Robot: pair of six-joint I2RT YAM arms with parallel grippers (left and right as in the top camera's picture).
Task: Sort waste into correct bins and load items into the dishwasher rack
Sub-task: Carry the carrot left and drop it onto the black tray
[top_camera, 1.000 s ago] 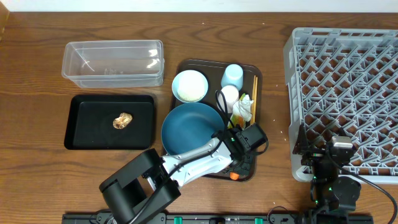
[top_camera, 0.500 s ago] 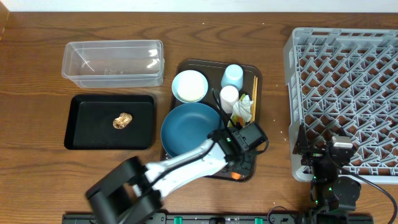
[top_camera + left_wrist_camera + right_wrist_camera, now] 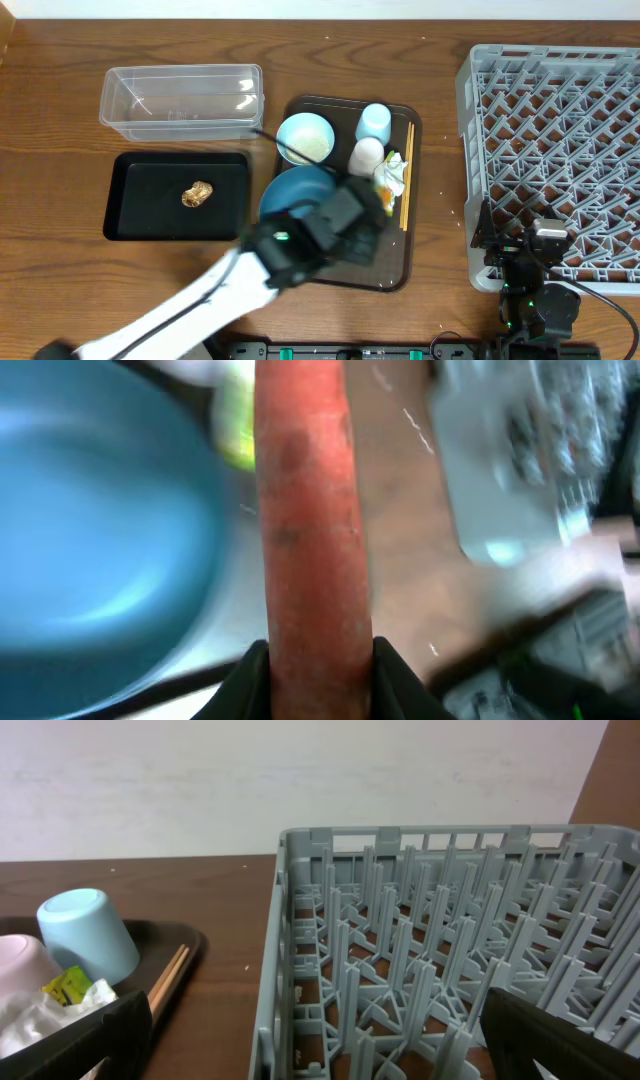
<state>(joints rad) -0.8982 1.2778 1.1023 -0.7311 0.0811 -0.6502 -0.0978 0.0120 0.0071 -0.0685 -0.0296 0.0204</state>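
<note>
Wood table (image 3: pixel 60 150), white wall strip at the back. Grey dishwasher rack (image 3: pixel 555 150), biggest thing in view, sits at the right w/ a lattice of upright pegs; its right side is cut off by the frame. Dark-brown serving tray (image 3: pixel 400 262) mid-table holds a round blue plate (image 3: pixel 290 195), a pale-blue bowl (image 3: pixel 305 138) that's whitish inside, a pale-blue cup (image 3: pixel 374 122), a whitish-pink cup (image 3: pixel 366 155), a crumpled tissue (image 3: pixel 390 180) w/ a green-yellow wrapper (image 3: pixel 391 160) on it, and chopsticks (image 3: pixel 407 185) along the tray's right side. Black tray (image 3: pixel 135 220) at the left holds a small brown lump (image 3: pixel 197 194); clear tub (image 3: pixel 180 100) sits just behind it. Carrot (image 3: pixel 310 530): orange, long, dull dark smudges, filling the left wrist view top to bottom, clamped in the left gripper (image 3: pixel 318 657), above plate and serving tray. Overhead, the blurred left arm hides the carrot and the plate's right part. Right gripper (image 3: pixel 315 1020) is spread wide, holding nothing, by the rack's near-left corner.
</note>
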